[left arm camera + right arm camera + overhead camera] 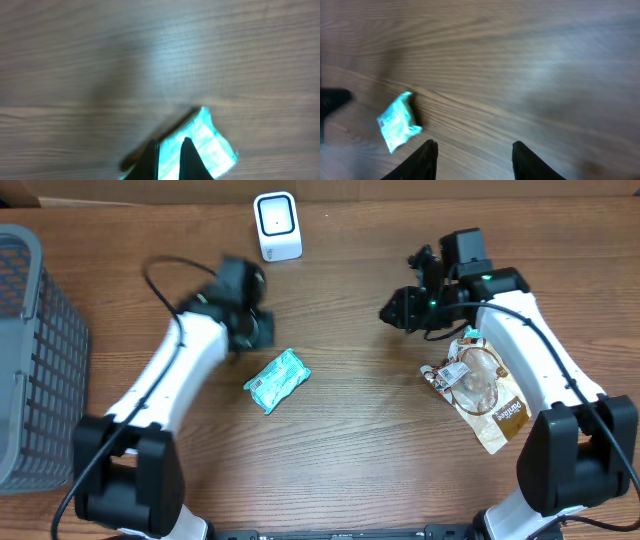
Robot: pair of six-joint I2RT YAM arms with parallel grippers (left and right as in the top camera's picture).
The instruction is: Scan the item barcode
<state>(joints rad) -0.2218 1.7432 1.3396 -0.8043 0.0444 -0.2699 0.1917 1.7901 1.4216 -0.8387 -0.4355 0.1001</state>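
A teal foil packet (pixel 277 380) lies flat on the wooden table, left of centre. My left gripper (pixel 255 330) hovers just behind and to the left of it, shut, with nothing held. In the left wrist view the packet (pixel 215 145) shows on the table behind the near-touching fingertips of the left gripper (pixel 169 142). A white barcode scanner (pixel 277 225) stands at the back edge. My right gripper (pixel 392 312) is open and empty over bare wood at centre right. In its own view the right gripper (pixel 475 145) frames bare wood, with the packet (pixel 397 122) far off to the left.
A brown and clear snack bag (pixel 480 385) lies under the right arm near the right side. A grey mesh basket (pixel 30 350) stands along the left edge. A cardboard wall runs behind the table.
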